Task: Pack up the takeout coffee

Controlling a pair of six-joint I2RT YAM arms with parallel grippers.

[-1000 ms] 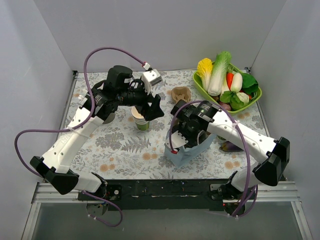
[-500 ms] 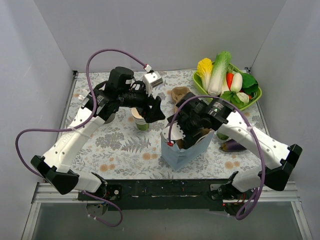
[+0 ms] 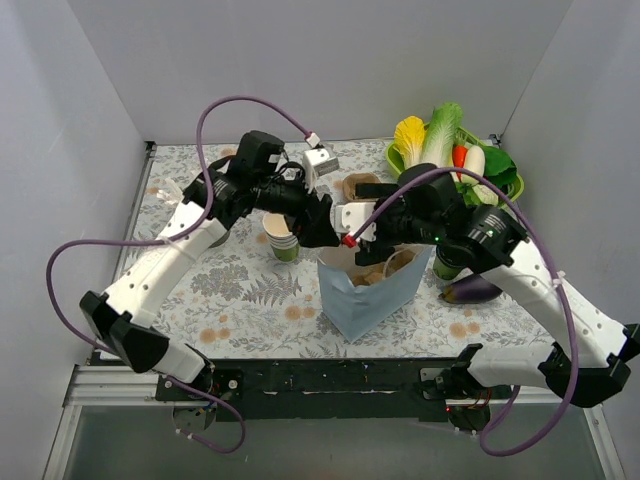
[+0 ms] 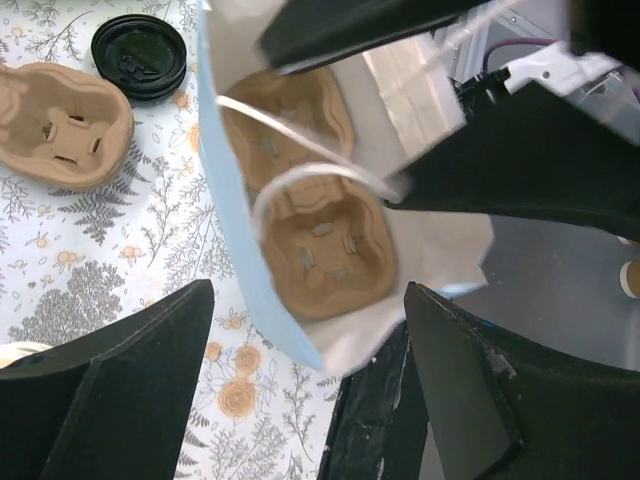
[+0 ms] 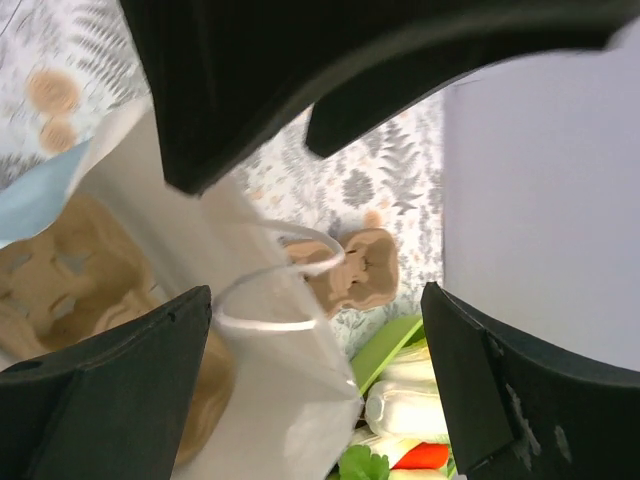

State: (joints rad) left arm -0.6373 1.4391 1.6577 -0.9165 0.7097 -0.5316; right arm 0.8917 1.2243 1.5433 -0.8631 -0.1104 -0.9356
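The blue paper bag (image 3: 365,300) stands open at the front centre, with a brown cup carrier (image 4: 318,243) inside. My left gripper (image 3: 322,222) is open and empty over the bag's left rim (image 4: 235,250). My right gripper (image 3: 352,232) is open and empty over the bag's mouth, with a white handle loop (image 5: 270,290) between its fingers. A small cup with a green lower part and dark top (image 3: 446,265), apparently the takeout coffee, stands right of the bag. My right arm partly hides it.
A stack of lidless cream-and-green cups (image 3: 283,240) stands left of the bag. A second brown carrier (image 3: 360,187) and a loose black lid (image 4: 140,58) lie behind it. A green vegetable tray (image 3: 398,168) is at the back right, with an eggplant (image 3: 472,290) in front of it.
My right gripper has risen off the bag and moved back, and the bag now stands open. My left gripper has moved right, up to the bag.
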